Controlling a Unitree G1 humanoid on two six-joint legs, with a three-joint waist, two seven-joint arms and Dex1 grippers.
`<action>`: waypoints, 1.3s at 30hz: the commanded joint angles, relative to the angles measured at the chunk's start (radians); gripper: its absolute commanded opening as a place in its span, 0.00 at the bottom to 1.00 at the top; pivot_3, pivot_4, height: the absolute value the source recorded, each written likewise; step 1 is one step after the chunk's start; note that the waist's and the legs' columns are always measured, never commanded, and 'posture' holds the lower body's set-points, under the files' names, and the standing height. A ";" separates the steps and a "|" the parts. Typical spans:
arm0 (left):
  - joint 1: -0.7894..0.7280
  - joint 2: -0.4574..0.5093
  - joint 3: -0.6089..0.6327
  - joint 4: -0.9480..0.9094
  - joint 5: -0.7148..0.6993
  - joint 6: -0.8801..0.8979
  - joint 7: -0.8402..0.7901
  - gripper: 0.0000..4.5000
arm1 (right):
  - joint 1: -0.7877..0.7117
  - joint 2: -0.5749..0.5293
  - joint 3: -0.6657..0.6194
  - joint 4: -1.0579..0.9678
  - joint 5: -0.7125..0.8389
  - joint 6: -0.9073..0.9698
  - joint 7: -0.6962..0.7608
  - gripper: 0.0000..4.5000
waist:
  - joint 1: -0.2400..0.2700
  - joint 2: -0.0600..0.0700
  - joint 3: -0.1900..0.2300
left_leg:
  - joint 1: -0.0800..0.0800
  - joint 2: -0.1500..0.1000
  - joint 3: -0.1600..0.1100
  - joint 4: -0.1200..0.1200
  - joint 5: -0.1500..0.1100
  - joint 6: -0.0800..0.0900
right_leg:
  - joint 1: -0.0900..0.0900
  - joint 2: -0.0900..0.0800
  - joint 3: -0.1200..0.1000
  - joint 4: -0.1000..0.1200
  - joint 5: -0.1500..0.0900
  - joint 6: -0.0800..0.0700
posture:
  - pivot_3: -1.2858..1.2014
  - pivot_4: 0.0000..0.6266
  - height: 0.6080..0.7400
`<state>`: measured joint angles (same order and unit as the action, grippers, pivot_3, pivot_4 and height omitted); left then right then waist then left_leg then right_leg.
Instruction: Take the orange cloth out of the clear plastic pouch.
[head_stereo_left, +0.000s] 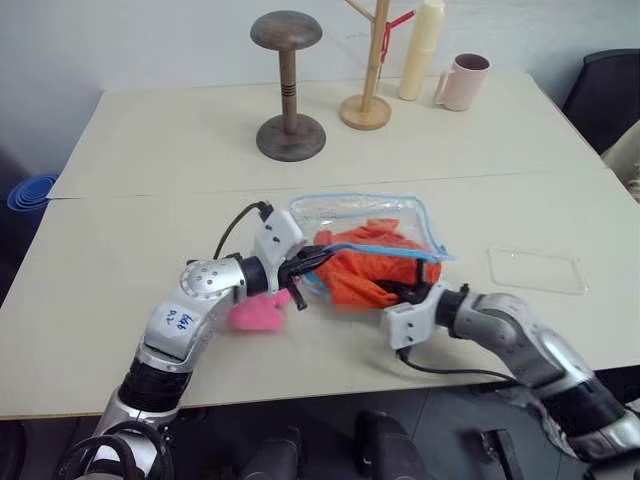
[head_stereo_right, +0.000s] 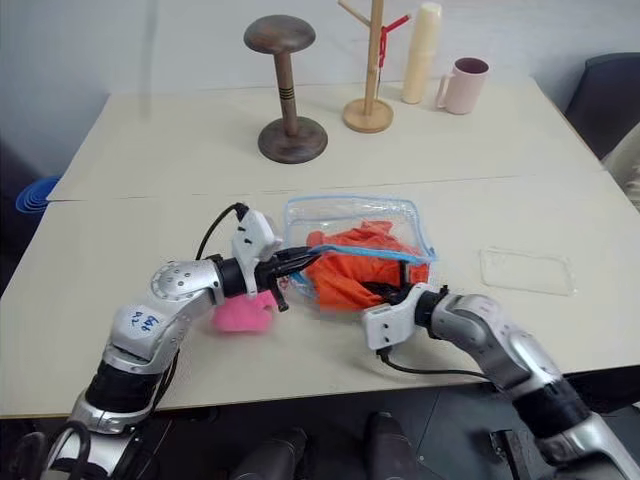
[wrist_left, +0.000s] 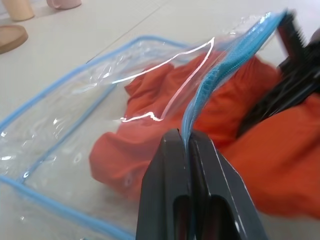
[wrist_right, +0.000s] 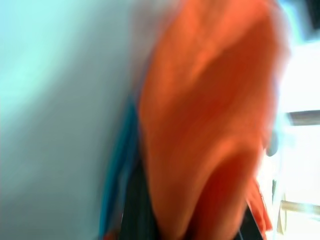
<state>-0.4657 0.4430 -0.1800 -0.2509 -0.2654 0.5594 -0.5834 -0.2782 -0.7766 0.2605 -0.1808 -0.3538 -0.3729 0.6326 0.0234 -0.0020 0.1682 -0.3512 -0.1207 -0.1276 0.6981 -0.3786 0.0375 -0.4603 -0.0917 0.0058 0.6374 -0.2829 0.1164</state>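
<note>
The clear plastic pouch with light blue edging lies at the table's middle, mouth toward me. The wrinkled orange cloth bulges out of that mouth. My left gripper is shut on the pouch's blue zip edge and holds it up, as the left wrist view shows close up. From the right, my right gripper reaches into the cloth's near side; its black fingers lie on the fabric and are shut on it. The cloth sits right in front of the right wrist camera.
A pink plush charm lies under my left wrist. A flat clear plastic sheet rests to the right. At the back stand a dark wooden stand, a wooden rack, a cream cylinder and a pink mug.
</note>
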 joint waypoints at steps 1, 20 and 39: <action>-0.026 0.008 0.018 0.038 0.048 -0.053 0.015 0.00 | 0.078 -0.124 -0.073 -0.131 0.155 -0.102 0.108 0.01 | 0.001 0.000 0.000 | 0.000 0.000 0.000 0.000 0.000 0.000 | 0.000 0.000 0.000 0.000 0.000 0.000 | 0.52 0.24 1.00; 0.161 0.324 0.029 -0.131 0.063 -0.196 -0.314 0.00 | 0.264 -0.304 -0.428 0.227 0.085 -0.108 0.008 0.01 | 0.000 0.001 0.001 | 0.001 0.001 0.003 -0.001 0.000 0.001 | 0.000 0.000 0.003 -0.001 0.000 0.000 | 0.52 0.24 1.00; 0.112 0.292 0.293 -0.150 -0.276 0.044 -0.360 0.92 | 0.218 -0.219 -0.553 0.097 0.575 0.441 0.306 1.00 | 0.004 0.002 0.001 | -0.001 0.002 0.001 -0.001 0.000 0.000 | 0.000 -0.001 0.002 -0.001 0.000 0.000 | 0.52 0.24 1.00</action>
<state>-0.3421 0.7212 0.0051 -0.3684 -0.4286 0.5460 -0.9357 -0.0814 -0.9605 -0.1820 -0.0047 0.0808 -0.0409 0.8709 0.0269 -0.0002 0.1693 -0.3523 -0.1190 -0.1269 0.6975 -0.3785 0.0380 -0.4602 -0.0926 0.0076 0.6365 -0.2830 0.1161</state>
